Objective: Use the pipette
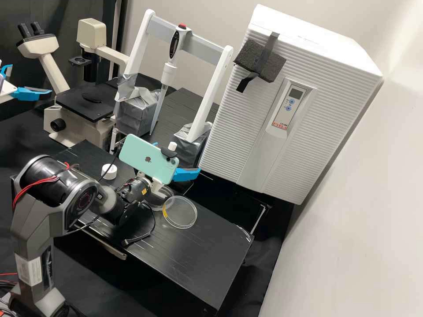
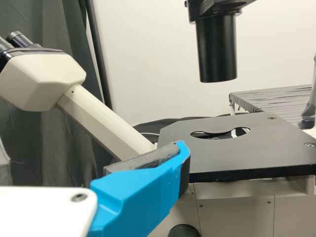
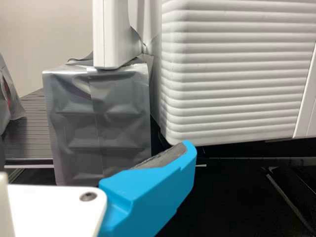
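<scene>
The pipette [image 1: 169,61] hangs upright from the crossbar of a white rack [image 1: 213,88], its tip pointing down between the rack's two tape-wrapped feet [image 1: 132,110]. Well apart from it, my right gripper [image 1: 176,157] sits low beside the nearer foot and the ribbed white cabinet [image 1: 264,110], spread wide and holding nothing. A clear petri dish [image 1: 179,211] lies near it on the bench [image 1: 198,264]. My left gripper [image 1: 30,80] is off by the microscope [image 1: 75,110], also wide and empty.

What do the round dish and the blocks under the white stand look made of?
The dish looks like clear plastic or glass: the bench shows through it. The blocks look wrapped in dull silver tape, creased, in overlapping strips; the inside is hidden.
</scene>
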Controlling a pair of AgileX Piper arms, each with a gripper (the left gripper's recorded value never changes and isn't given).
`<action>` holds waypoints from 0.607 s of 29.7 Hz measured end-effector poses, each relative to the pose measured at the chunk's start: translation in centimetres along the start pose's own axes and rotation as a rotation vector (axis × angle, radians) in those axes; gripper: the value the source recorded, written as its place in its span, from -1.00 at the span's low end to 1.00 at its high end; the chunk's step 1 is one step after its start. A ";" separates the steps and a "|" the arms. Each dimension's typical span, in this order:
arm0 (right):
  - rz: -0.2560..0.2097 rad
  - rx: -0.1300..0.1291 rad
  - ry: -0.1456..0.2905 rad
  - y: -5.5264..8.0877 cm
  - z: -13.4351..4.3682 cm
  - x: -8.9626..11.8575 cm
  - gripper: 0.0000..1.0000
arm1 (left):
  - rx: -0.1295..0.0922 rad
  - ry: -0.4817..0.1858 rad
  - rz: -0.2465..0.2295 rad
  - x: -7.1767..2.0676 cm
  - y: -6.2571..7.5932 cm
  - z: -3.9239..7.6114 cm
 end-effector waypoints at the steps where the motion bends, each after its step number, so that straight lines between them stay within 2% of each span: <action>1: 0.000 0.000 0.000 0.0 0.0 0.0 1.00 | 0.000 0.000 0.000 0.00 0.0 0.0; 12: 0.000 0.000 0.000 0.0 0.0 0.0 1.00 | 0.007 -0.009 0.003 -0.02 0.1 0.1; 15: 0.000 0.000 0.000 0.0 0.0 0.0 1.00 | -0.008 -0.050 0.011 -0.32 0.4 0.9; 18: 0.000 0.000 0.000 0.0 0.0 0.0 1.00 | -0.029 -0.118 0.030 -1.01 1.2 2.4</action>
